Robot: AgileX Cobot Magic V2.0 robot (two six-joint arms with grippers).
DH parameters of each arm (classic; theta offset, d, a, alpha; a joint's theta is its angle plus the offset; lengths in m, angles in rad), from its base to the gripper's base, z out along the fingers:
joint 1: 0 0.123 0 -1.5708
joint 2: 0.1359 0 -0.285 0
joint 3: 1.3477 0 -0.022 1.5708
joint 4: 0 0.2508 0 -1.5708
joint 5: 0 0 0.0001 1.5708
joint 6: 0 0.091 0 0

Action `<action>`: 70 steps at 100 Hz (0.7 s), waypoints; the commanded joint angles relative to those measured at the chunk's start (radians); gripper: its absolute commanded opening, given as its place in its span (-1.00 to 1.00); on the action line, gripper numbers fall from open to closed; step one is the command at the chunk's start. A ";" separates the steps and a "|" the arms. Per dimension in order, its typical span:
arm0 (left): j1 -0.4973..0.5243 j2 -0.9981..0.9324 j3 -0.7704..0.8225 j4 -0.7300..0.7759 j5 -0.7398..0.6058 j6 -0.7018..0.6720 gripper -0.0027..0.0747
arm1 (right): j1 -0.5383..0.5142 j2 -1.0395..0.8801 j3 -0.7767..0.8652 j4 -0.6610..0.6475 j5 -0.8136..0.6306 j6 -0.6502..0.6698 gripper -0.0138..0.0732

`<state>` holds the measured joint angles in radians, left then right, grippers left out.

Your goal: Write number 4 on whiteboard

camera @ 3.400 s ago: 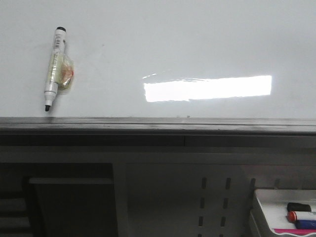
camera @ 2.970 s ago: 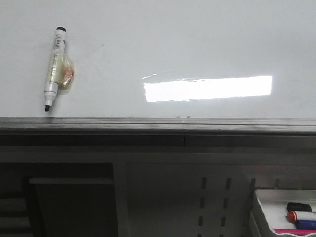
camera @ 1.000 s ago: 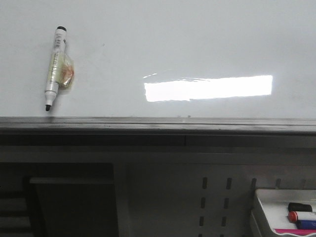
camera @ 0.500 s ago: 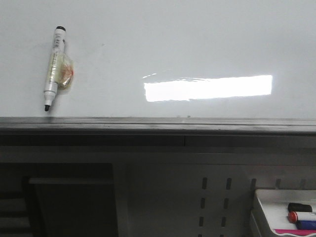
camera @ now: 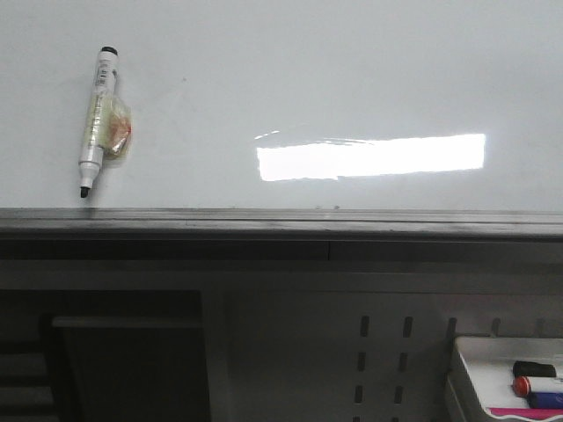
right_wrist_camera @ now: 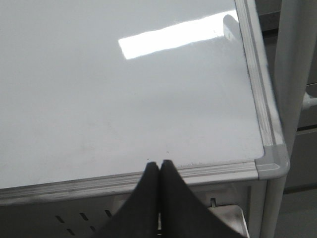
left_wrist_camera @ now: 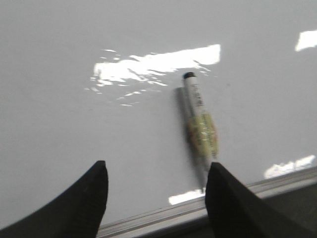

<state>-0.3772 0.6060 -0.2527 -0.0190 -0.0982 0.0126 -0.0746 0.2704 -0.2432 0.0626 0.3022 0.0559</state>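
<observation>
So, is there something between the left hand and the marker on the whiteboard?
Nothing visible. In the left wrist view the open left hand faces the marker across bare whiteboard; only the board's edge rail lies under the fingertips.

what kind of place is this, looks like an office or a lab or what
Probably a lab or workshop bench set up for robot trials, though no wider room shows. A whiteboard stands upright with a marker on it, a perforated metal panel sits below its edge, and a tray holds spare markers.
</observation>
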 commanded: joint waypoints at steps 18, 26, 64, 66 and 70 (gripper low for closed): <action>-0.155 0.320 -0.101 -0.088 -0.243 -0.006 0.11 | -0.001 0.016 -0.035 0.000 -0.082 -0.003 -0.82; -0.160 0.394 -0.121 -0.102 -0.267 -0.006 0.11 | -0.001 0.016 -0.035 0.000 -0.084 -0.003 -0.82; -0.160 0.604 -0.185 -0.092 -0.334 -0.085 0.13 | -0.001 0.016 -0.035 0.000 -0.092 -0.003 -0.82; -0.160 0.612 -0.190 -0.091 -0.332 -0.085 0.13 | -0.001 0.016 -0.035 0.000 -0.095 -0.003 -0.82; -0.160 0.626 -0.194 -0.091 -0.337 -0.085 0.13 | -0.001 0.016 -0.035 0.000 -0.100 -0.003 -0.82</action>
<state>-0.5331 1.2224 -0.4083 -0.1083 -0.3497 -0.0598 -0.0746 0.2704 -0.2432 0.0643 0.2947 0.0559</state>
